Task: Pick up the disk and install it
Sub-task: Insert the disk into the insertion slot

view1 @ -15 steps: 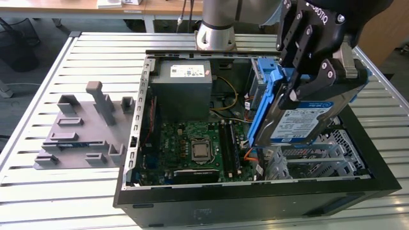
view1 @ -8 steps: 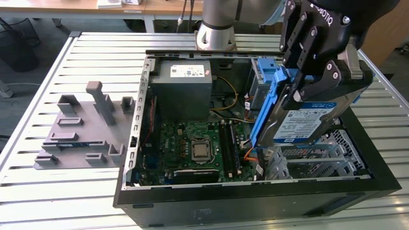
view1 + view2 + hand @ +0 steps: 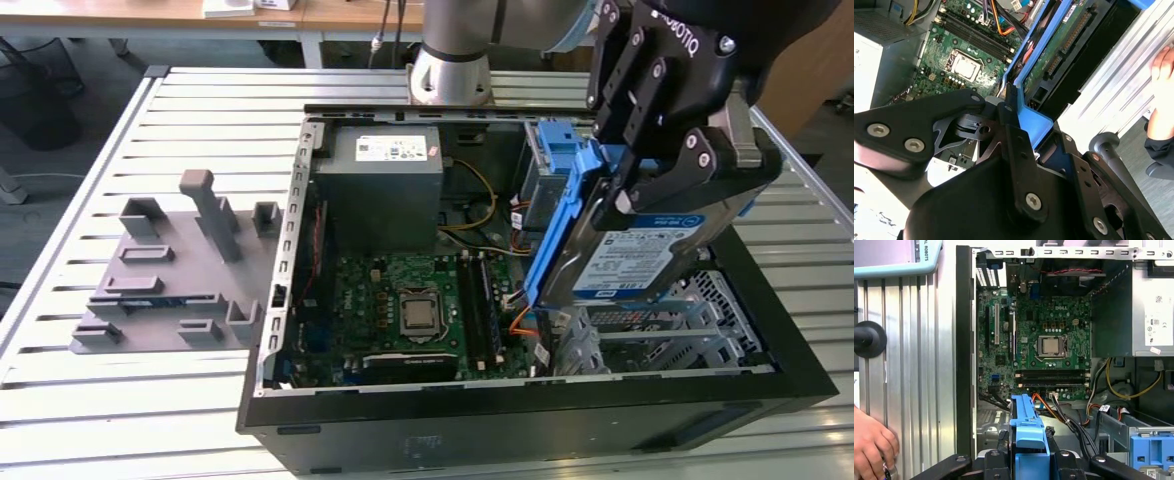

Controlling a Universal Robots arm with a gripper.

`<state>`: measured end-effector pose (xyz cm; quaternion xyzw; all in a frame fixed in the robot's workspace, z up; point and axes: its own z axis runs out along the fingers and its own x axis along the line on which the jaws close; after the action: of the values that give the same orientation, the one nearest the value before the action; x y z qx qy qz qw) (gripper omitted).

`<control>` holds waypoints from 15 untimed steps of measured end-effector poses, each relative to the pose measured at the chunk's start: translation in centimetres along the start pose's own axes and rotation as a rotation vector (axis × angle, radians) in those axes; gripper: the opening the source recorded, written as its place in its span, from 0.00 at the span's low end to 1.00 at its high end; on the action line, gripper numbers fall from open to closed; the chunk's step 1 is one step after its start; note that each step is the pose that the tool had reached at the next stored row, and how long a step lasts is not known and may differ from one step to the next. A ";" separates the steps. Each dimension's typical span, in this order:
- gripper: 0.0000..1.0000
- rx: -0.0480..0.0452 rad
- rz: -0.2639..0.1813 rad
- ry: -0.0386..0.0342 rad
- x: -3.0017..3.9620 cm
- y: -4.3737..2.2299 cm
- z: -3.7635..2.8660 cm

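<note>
Okay, an open tower computer case (image 3: pixel 534 415) lies on its side on a slatted metal table (image 3: pixel 160 400), side panel off. Its rim walls box in the interior. The power supply (image 3: pixel 380 190) fills the far end toward the exterior view's left, and the motherboard (image 3: pixel 400 290) lies flat nearer the camera. The metal drive cage (image 3: pixel 667 325) sits in the near corner at the exterior view's right, open on top. A grey fixture (image 3: pixel 167 270) with upright pegs sits on the table beside the case at the exterior view's left, apart from it.

The gripper (image 3: pixel 661 180) is clamped narrow on the disk (image 3: pixel 641 260) (fingers pinch its upper end, at the blue bracket (image 3: pixel 554 235)). The disk hangs tilted, label facing out, above the drive cage, with its lower end close to the cage's top edge. Cannot tell whether it touches the cage.

The second wrist view adds the disk's green circuit-board underside (image 3: pixel 1064 35), with the bracket running along it into the gripper. The first wrist view looks straight into the case: CPU socket (image 3: pixel 1051 346), orange and yellow cables (image 3: pixel 1124 385), and another blue caddy (image 3: pixel 1149 452) (beside the held bracket's end). Both wrist views catch a person's hand (image 3: pixel 871 447) over the table slats, just outside the case wall.
</note>
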<state>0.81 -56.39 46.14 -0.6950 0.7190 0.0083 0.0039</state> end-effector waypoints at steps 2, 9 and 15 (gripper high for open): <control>0.36 0.0000 0.000 0.0001 0.03 -0.24 0.07; 0.36 0.0000 0.000 0.0001 0.45 -1.20 0.33; 0.36 0.0000 0.001 0.0001 0.58 -2.27 0.56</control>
<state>3.06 -57.04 45.56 -0.6946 0.7193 0.0083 0.0038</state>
